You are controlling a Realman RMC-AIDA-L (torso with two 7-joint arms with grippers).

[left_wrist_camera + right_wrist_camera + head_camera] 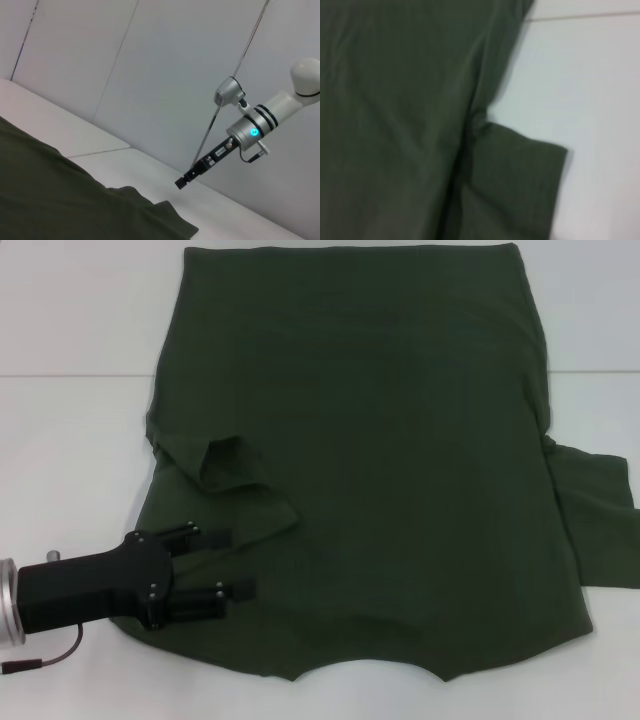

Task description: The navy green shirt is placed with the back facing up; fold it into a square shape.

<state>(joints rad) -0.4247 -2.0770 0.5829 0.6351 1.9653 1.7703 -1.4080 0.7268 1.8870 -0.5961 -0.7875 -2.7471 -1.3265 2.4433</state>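
Left sleeve folded in on the shirt (380, 440)

The left gripper (238, 562) is seen spread over it; the right gripper (183, 182), only in the left wrist view, cannot be judged

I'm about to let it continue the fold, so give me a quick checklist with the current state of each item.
1. Shirt lying flat on the table: mostly ok, body spread out.
2. Left sleeve folded in: ok, it lies over the body.
3. Right sleeve folded in: not ok, it sticks out flat on the table.
4. Left end effector free of cloth: ok, fingers open over the shirt's near left part; nothing pinched.
5. Right end effector in position: not ok, raised off the table, away from the shirt.
6. Right end effector open: cannot tell.
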